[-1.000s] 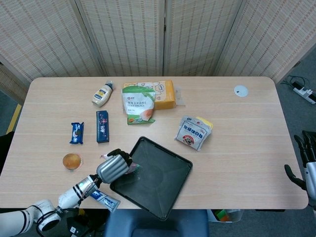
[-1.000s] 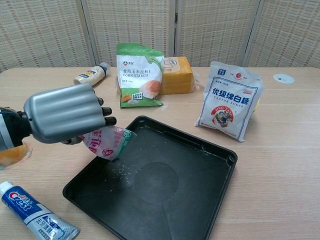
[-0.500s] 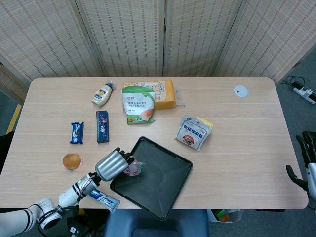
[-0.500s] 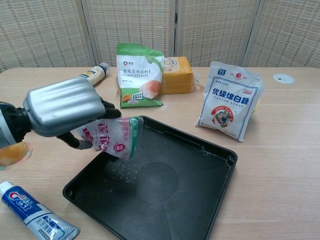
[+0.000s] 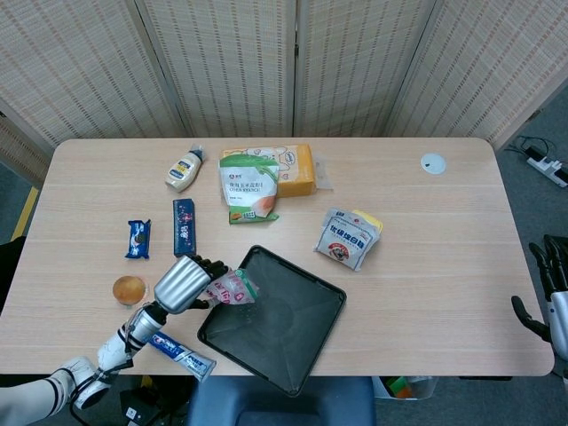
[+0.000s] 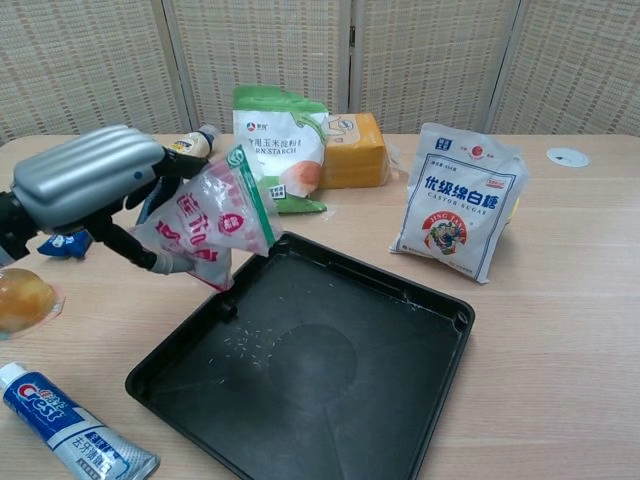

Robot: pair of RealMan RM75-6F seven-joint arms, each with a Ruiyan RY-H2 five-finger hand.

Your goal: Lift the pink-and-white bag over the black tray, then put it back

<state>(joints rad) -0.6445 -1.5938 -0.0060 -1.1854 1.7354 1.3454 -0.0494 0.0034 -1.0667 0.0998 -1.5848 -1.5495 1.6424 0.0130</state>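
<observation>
Left hand holds the bag up

The left hand (image 6: 85,185) holds the pink-and-white bag (image 6: 213,222) in the air by the black tray (image 6: 400,395) (over its left edge). A white sugar bag (image 6: 460,213) stands behind the tray.

In the chest view the left hand (image 6: 85,185) covers the upper left of the pink-and-white bag (image 6: 210,225), but the fingers' hold on it can be seen. The toothpaste tube (image 6: 70,425) runs off the bottom edge there. In the head view the right hand (image 5: 546,288) is cut by the right edge, seemingly holding nothing. The small disc (image 5: 432,162) on the table (image 5: 426,257) is too small to identify.
</observation>
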